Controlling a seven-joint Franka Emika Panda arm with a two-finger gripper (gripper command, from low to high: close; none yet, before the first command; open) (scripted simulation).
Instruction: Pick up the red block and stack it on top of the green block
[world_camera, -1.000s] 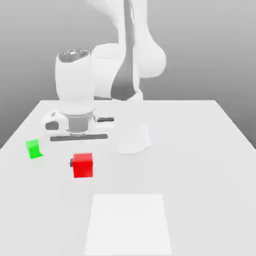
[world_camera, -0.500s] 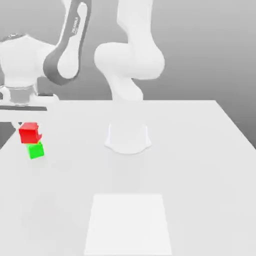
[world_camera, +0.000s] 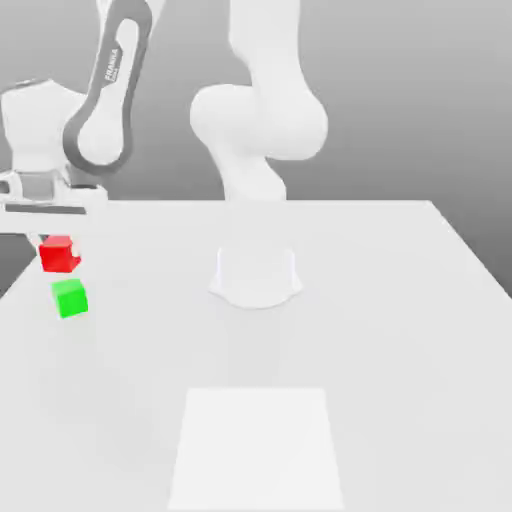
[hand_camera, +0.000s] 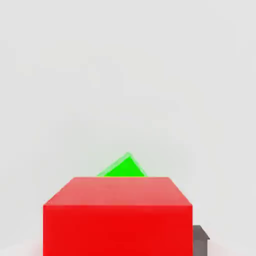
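The red block (world_camera: 58, 254) hangs in the air at the exterior view's left, held under the arm's hand, with my gripper (world_camera: 56, 250) shut on it. Below it, with a small gap between them, the green block (world_camera: 70, 298) rests on the white table (world_camera: 400, 330), slightly toward the exterior view's right of the red one. In the hand view the red block (hand_camera: 117, 215) looms close, and a corner of the green block (hand_camera: 123, 168) peeks out past it. One dark fingertip (hand_camera: 200, 240) shows beside the red block.
The arm's white base (world_camera: 256, 275) stands at the middle of the table. A pale square patch (world_camera: 257, 445) lies on the table's near side. The blocks sit close to the table's edge at the exterior view's left.
The hand carried the red block from the table's middle-left up and over to the green block. In the last half second it shifted slightly, leaving a small gap above the green block.
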